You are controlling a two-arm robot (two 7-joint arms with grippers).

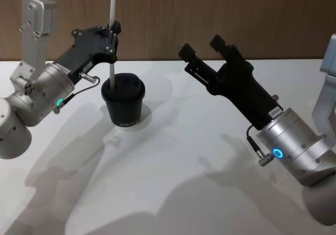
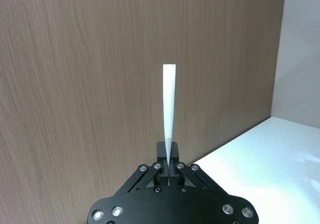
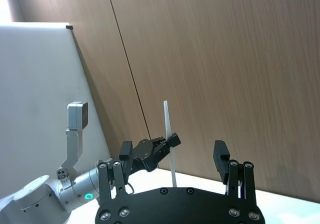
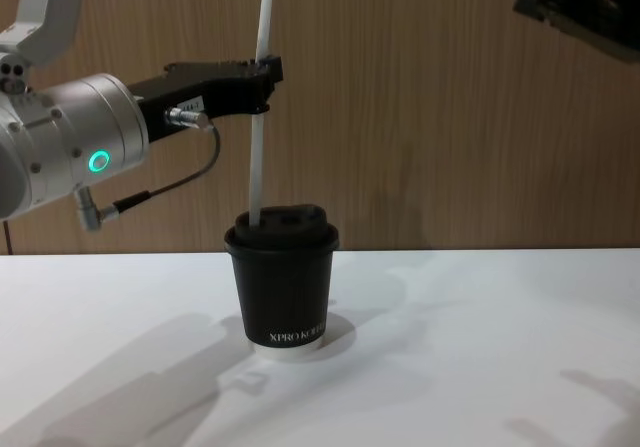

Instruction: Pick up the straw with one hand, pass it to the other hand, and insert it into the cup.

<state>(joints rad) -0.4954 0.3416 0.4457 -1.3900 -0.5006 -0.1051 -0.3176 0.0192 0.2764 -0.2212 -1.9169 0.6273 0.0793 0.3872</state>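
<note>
A brown wood-grain wall panel (image 1: 210,19) is standing behind the white tabletop (image 1: 184,182), and nothing is lying between the two arms except their shadows. One small black paper cup with a black domed lid and white lettering (image 4: 283,282) is sitting upright on the tabletop, toward the robot's left of centre. One thin straight white plastic straw (image 4: 260,97) is standing nearly upright, its lower end touching the lid near the rim; whether it is entering the lid, I cannot tell. The left gripper (image 1: 112,37), black with a silver cylindrical wrist and a green glowing ring, is reaching in above the cup and pinching the straw partway up, its fingers (image 2: 165,166) pressed narrow around it. The right gripper (image 1: 202,47), black and blocky, is hanging in the air well apart to the right of the cup, its two fingers (image 3: 222,159) spread wide and holding nothing.
</note>
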